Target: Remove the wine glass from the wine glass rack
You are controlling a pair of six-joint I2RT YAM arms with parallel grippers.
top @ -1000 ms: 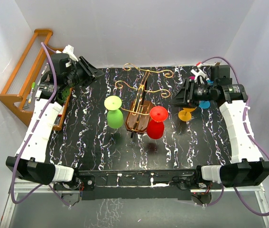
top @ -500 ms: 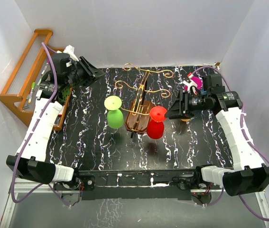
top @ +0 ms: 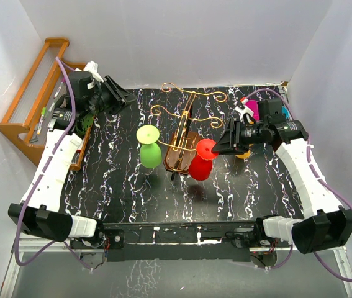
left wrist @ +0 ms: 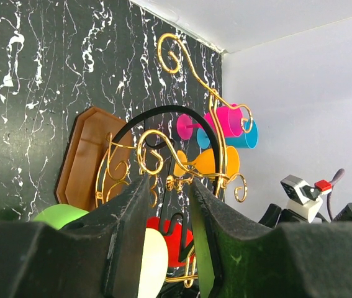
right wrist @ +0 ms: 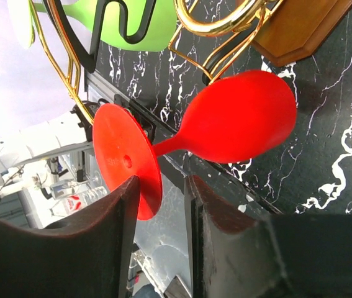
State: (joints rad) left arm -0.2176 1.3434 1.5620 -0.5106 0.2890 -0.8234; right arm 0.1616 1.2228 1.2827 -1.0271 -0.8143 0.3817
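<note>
The wine glass rack (top: 179,151) has a dark brown wooden base and gold wire scroll arms (top: 191,115). It stands mid-table and also shows in the left wrist view (left wrist: 89,158). A red wine glass (top: 201,166) hangs upside down on its right side, a green one (top: 150,154) on its left. My right gripper (top: 224,146) is open right at the red glass's foot (right wrist: 125,158). The foot's lower edge lies between the fingers (right wrist: 110,248), and the bowl (right wrist: 244,124) is beyond. My left gripper (top: 123,97) is open and empty at the far left, pointing at the rack.
An orange glass (top: 244,153), a magenta one (top: 254,110) and a blue one (top: 276,111) stand on the table at the right, behind my right arm. An orange-brown slatted shelf (top: 30,93) stands at the far left. White walls enclose the table.
My right gripper has moved left from beside the orange glass up to the red glass's foot. The left arm has hardly moved.
</note>
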